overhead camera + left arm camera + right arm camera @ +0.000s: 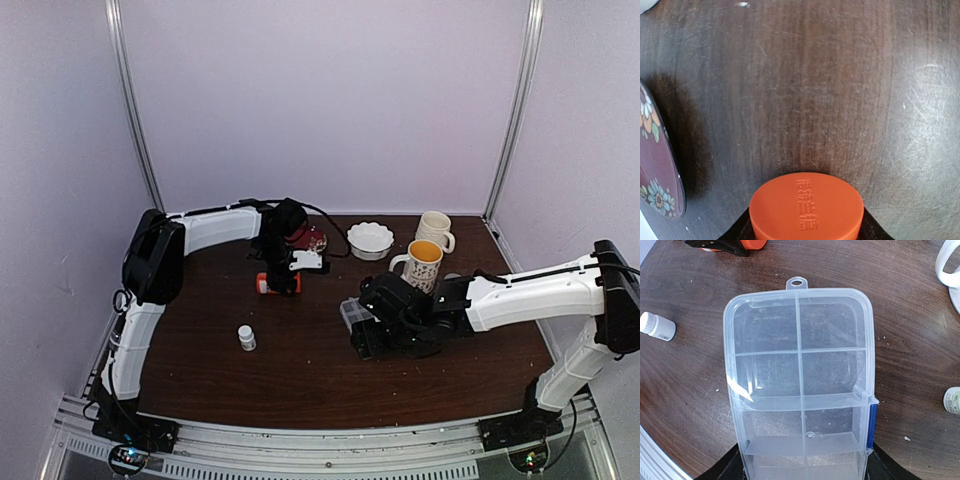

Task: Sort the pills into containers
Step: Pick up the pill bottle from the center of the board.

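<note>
Two white-and-black robot arms reach over a dark brown wooden desk [300,375]. The right tool [801,469] is clamped on the near end of a flat, clear plastic rectangular pill organizer [799,365], with its dark fingers [724,469] against the two long sides. The pill organizer is near the middle of the desk, and it is lifted. Clear walls divide it into cells, and a blue latch [871,426] sits on its right edge. Tiny white specks [906,438] lie on the desk beside it, too small to tell whether they are pills. At the far left, the left tool [806,231] straddles the round orange cap [806,202] of a small orange bottle [265,284]; the fingers press it. A dark red floral plate [657,170] lies just beside. A white scalloped bowl [370,240] and two cream mugs [425,262] stand along the far edge. One small white bottle [246,338] stands near left, another [952,400] to the organizer's right.
</note>
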Tool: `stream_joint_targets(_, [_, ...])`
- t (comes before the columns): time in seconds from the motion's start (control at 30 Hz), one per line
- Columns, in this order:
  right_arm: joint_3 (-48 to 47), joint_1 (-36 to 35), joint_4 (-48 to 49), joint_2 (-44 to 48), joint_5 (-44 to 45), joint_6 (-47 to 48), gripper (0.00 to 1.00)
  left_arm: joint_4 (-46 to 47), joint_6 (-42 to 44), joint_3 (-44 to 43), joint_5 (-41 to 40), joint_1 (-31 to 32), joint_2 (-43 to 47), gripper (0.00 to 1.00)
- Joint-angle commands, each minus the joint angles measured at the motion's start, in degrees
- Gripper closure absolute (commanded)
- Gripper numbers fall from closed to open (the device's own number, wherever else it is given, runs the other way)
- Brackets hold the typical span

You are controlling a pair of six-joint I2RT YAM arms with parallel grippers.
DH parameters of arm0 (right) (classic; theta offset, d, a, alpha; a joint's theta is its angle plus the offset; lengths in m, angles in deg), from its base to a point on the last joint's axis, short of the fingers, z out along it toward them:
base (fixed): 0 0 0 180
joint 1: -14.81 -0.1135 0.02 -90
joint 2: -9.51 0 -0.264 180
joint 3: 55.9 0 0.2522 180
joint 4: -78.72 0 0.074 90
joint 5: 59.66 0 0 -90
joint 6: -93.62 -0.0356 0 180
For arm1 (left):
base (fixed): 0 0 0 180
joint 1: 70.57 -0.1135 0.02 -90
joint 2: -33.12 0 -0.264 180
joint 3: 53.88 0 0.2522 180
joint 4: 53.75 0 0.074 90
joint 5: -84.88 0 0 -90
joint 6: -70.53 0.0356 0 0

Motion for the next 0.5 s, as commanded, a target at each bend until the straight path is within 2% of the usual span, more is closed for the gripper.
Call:
stream_joint_targets(0.0, [-0.3, 0.1, 1.1, -0.3, 0.0, -0.5, 0.33, -0.1, -2.6, -1.3, 1.4, 0.0, 3.4, 0.54])
stream_joint_targets(0.1, [-0.9, 0.1, 1.1, -1.0, -0.3, 0.0, 0.32, 4.6, -5.0, 2.6, 4.1, -0.1, 8.5, 0.54])
stream_joint_targets(0.23, [-1.6, 0.1, 1.0, -1.6, -0.3, 0.5, 0.33, 15.8, -9.6, 11.8, 9.0, -0.6, 17.7, 0.53])
stream_joint_targets(0.47, [-1.7, 0.1, 1.4, -1.8, -0.6, 0.7, 0.33, 45.9, -22.3, 34.1, 19.4, -3.1, 32.7, 0.57])
